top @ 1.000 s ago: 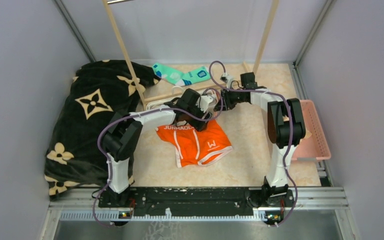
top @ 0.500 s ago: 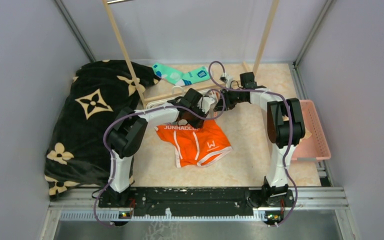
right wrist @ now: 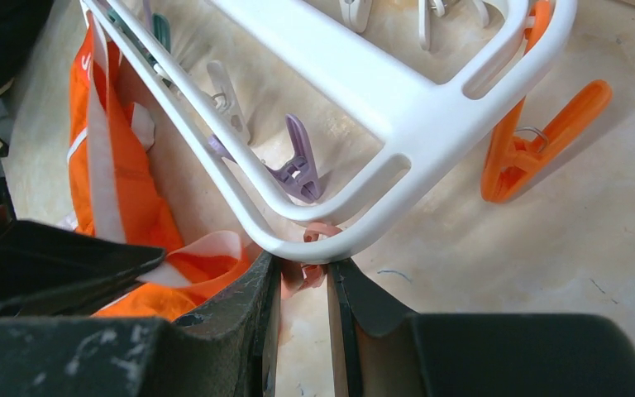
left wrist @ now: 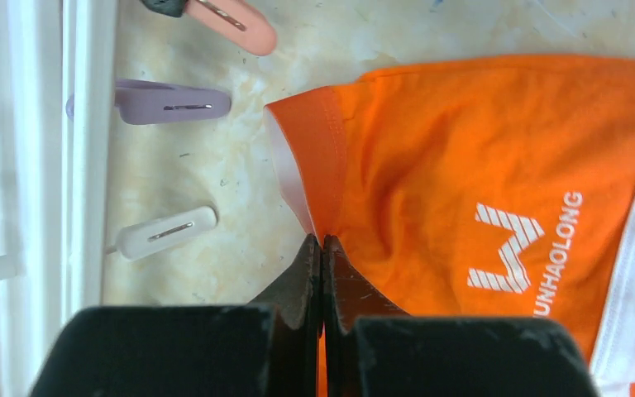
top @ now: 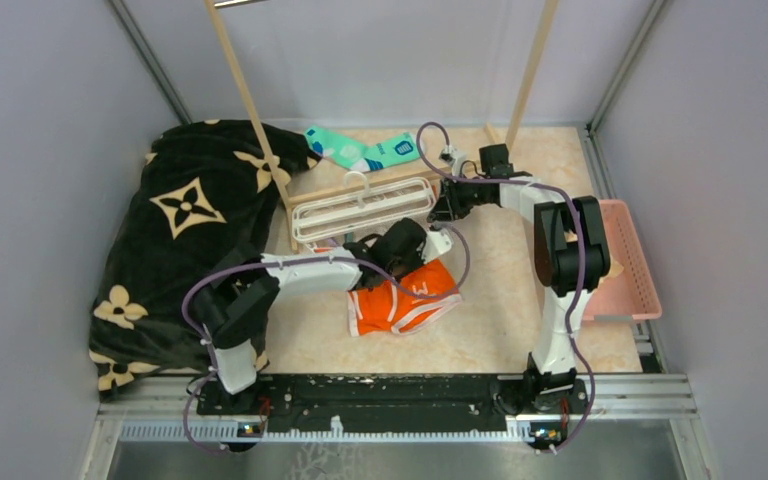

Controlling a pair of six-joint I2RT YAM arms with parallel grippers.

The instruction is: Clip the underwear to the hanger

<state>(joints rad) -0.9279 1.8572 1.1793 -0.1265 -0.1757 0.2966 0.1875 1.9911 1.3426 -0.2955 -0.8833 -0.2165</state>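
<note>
The orange underwear [top: 400,303] lies bunched and folded over in front of the white hanger [top: 360,208], its W logo facing up. My left gripper [left wrist: 322,241] is shut on the fabric edge of the underwear [left wrist: 479,165], next to the hanger's frame [left wrist: 83,124]. At the hanger's right end, my right gripper [right wrist: 302,263] reaches under the rounded corner of the hanger [right wrist: 364,74]. A pink clip [right wrist: 298,281] is pinched between its fingers. A purple clip [right wrist: 299,169] and an orange clip [right wrist: 537,136] dangle nearby. From above, the left gripper [top: 427,255] is over the underwear and the right gripper [top: 443,205] is at the frame.
A dark blanket with cream flower motifs [top: 190,220] fills the left side. A teal sock [top: 360,150] lies behind the hanger, between two wooden rack posts [top: 250,100]. A pink basket [top: 625,260] stands at the right edge. Pink [left wrist: 231,18], purple [left wrist: 174,103] and white [left wrist: 165,233] clips lie on the table.
My left gripper has shut on the underwear. The right arm has stayed put.
</note>
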